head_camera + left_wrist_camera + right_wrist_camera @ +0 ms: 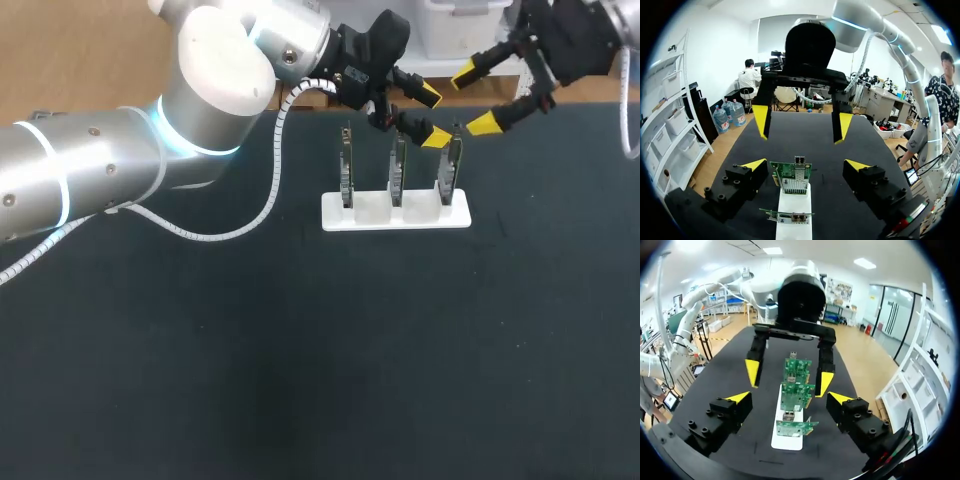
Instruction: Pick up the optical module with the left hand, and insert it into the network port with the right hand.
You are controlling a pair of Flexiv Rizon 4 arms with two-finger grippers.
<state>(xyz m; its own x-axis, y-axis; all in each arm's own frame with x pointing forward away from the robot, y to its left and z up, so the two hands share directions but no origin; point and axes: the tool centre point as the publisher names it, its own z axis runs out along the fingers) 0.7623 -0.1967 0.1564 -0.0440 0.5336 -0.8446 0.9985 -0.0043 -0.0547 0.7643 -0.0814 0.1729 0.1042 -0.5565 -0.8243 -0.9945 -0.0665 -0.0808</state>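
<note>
The optical module cannot be told apart with certainty. What shows is three green cards standing upright in a white holder at the far middle of the table. The right-hand card carries a small metal block on its upper edge, which I take for the network port - whether a module already sits in it is too small to tell.

The left gripper hangs just above and beyond that card. In the left wrist view, the card stands in the gap between its fingers and touches neither yellow tip. The jaws are spread wide and carry nothing.

The step in hand looks like the right arm's, its gripper opening as it moves while the left stays still. To pick a module well, the fingers should come down square to the card's faces and close on the module's body alone - not on the board, which stands thin and would tip or flex in its slot.

The right gripper faces the left one from the far right, very near it, also spread wide and empty. It needs room kept between the two pairs of tips.
</note>
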